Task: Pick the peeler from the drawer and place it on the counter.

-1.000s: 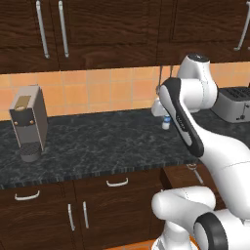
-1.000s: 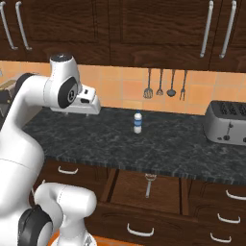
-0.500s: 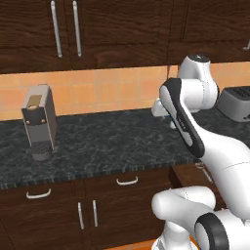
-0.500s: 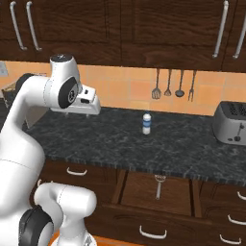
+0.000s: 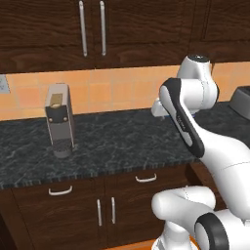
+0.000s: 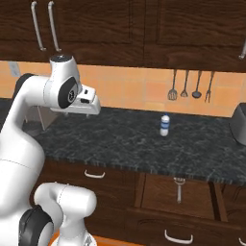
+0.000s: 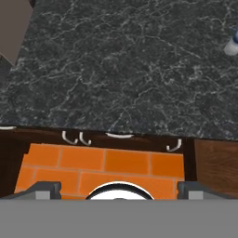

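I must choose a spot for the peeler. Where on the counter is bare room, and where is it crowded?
The counter is bare between the coffee machine and the small bottle, a wide patch. It is also bare along the front edge above the open drawer, where the peeler lies. Near the bottle there is less room.

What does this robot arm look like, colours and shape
The arm is glossy white, built of thick rounded links with dark grey bands at the joints. Its hand is a boxy white block. The gripper ends in two small dark grey fingers. No cables show.
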### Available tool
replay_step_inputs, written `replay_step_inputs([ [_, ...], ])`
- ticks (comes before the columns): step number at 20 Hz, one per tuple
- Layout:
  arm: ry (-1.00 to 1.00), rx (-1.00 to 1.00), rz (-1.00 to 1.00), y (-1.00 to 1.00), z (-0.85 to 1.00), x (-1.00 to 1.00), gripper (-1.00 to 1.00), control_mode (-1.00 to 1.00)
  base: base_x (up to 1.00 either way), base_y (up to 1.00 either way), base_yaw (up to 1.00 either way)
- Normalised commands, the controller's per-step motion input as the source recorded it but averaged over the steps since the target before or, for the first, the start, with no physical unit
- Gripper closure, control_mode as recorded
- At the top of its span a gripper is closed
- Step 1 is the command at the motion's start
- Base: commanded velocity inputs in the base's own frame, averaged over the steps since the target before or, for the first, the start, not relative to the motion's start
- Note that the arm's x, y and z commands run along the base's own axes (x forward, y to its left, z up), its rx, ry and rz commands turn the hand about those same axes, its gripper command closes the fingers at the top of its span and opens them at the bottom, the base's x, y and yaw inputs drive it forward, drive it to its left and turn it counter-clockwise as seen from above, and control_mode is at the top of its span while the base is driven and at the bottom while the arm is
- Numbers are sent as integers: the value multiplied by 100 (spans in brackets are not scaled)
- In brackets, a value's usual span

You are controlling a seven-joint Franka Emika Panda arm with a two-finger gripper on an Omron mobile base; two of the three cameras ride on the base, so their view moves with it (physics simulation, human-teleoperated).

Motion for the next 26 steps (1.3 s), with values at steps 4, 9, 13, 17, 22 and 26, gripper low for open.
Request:
replay_step_inputs([
  [4,0,0,0,0,0,0,-100,100,0,45,0],
  [9,0,0,-1,0,0,-4,-100,-100,0,20,0],
  [13,0,0,-5,-32,0,-49,-100,-100,0,0,0],
  [17,0,6,-14,-81,-4,-70,-100,-100,0,0,0],
  [22,3,18,-27,-100,-8,-85,-100,-100,0,0,0],
  [26,7,21,-30,-100,-20,-85,-100,-100,0,0,0],
])
